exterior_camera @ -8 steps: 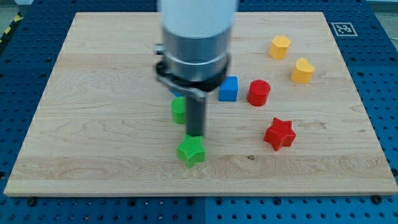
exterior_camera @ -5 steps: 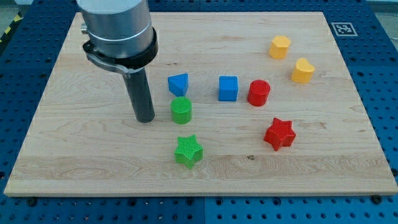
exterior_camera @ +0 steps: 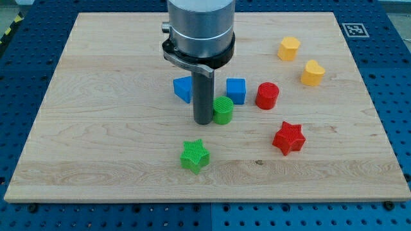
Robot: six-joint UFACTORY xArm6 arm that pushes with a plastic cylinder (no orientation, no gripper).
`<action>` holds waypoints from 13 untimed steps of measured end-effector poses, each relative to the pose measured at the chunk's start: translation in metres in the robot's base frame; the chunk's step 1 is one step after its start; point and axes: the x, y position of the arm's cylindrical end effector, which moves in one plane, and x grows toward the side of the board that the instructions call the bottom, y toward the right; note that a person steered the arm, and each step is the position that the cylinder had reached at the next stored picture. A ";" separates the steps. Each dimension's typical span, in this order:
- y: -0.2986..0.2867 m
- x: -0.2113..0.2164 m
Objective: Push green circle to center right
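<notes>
Pushing with my tip (exterior_camera: 203,121) touching the green circle's (exterior_camera: 223,110) left side; rod only, no jaws fitted.

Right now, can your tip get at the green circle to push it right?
Probably yes: my tip sits right against the green circle on its left side, nothing between them. The blue cube stands close behind its path.

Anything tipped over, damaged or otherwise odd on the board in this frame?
Nothing stands out. All blocks sit flat on the wooden board. My tip is against the view's left side of the green circle, as expected for a rightward push.
</notes>
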 end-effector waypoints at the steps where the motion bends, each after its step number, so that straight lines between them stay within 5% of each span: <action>1: -0.015 -0.001; 5: 0.013 -0.011; 13: 0.229 0.007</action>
